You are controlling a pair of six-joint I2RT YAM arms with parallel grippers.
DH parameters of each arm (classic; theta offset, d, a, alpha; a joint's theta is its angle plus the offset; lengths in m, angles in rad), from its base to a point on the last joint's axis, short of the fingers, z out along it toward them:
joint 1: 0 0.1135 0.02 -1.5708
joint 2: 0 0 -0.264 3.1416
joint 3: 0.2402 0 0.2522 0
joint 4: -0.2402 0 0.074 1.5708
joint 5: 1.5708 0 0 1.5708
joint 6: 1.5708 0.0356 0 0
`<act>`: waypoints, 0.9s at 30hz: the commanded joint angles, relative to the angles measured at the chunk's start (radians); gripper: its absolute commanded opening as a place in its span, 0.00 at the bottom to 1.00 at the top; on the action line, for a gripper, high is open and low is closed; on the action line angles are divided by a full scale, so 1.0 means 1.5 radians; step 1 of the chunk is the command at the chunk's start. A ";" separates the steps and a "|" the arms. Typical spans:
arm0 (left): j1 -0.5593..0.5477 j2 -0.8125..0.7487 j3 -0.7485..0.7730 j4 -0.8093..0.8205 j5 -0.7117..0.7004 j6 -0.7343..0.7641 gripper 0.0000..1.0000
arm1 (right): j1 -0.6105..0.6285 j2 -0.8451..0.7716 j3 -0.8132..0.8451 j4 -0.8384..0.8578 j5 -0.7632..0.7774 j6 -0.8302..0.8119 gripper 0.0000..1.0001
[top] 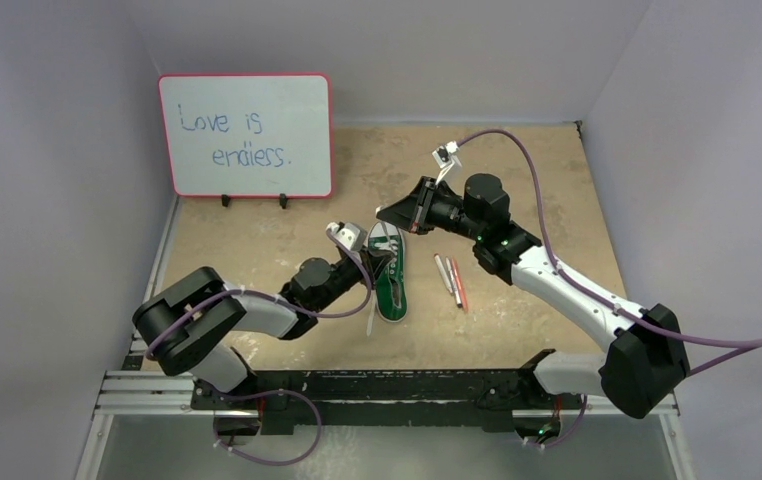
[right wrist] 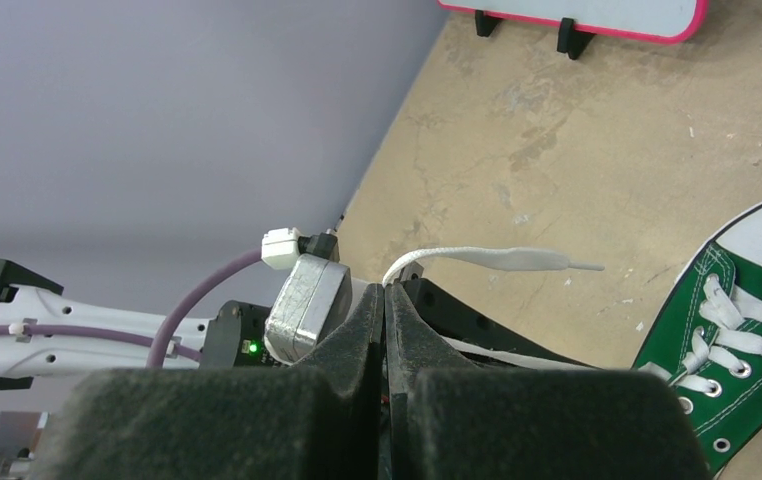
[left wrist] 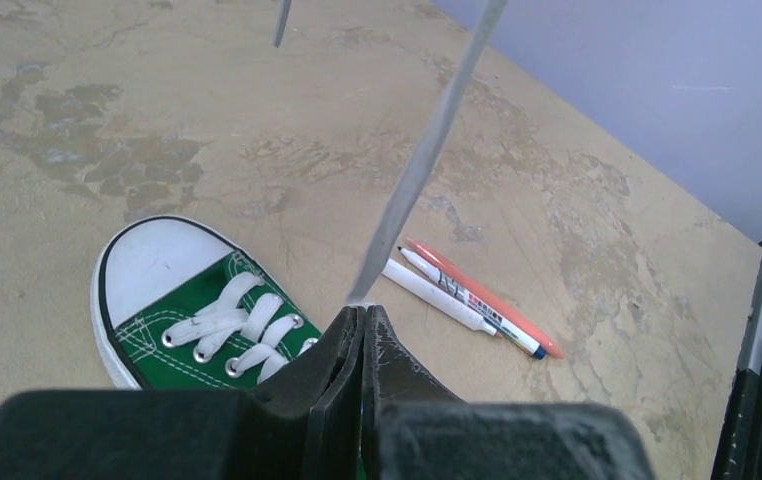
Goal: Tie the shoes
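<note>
One grip is on: right gripper [right wrist: 387,295] clamps a white lace end [right wrist: 502,258] of the small green canvas sneaker [top: 389,278], which lies on the beige table [top: 557,180]. I'd keep that end taut while crossing.

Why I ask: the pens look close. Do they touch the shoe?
No, the pens lie right of the shoe with bare table between.

whiteboard [top: 245,135] handwritten "Love is endless.", print on pens [left wrist: 467,297] unreadable

White-and-black arms [top: 567,290], purple cables [right wrist: 205,287]
</note>
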 commanded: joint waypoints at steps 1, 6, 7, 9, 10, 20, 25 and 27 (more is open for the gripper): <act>0.004 0.013 0.034 0.043 0.007 -0.002 0.00 | -0.002 -0.017 0.007 0.034 -0.003 0.009 0.00; 0.007 0.028 0.037 0.058 -0.007 -0.006 0.00 | -0.002 -0.016 0.002 0.040 -0.006 0.014 0.00; 0.006 0.032 0.039 0.057 -0.012 -0.006 0.00 | -0.001 -0.016 0.003 0.042 -0.007 0.015 0.00; 0.008 0.039 0.041 0.060 -0.018 -0.006 0.01 | -0.002 -0.016 0.002 0.044 -0.008 0.015 0.00; 0.009 0.043 0.044 0.059 -0.018 -0.006 0.02 | -0.002 -0.017 0.001 0.044 -0.008 0.016 0.00; 0.018 0.064 0.058 0.068 -0.019 -0.017 0.09 | -0.002 -0.021 0.000 0.044 -0.008 0.018 0.00; 0.023 0.076 0.066 0.069 -0.017 -0.021 0.11 | -0.002 -0.020 0.000 0.046 -0.008 0.017 0.00; 0.027 0.078 0.069 0.070 -0.017 -0.023 0.11 | -0.002 -0.018 0.002 0.046 -0.008 0.016 0.00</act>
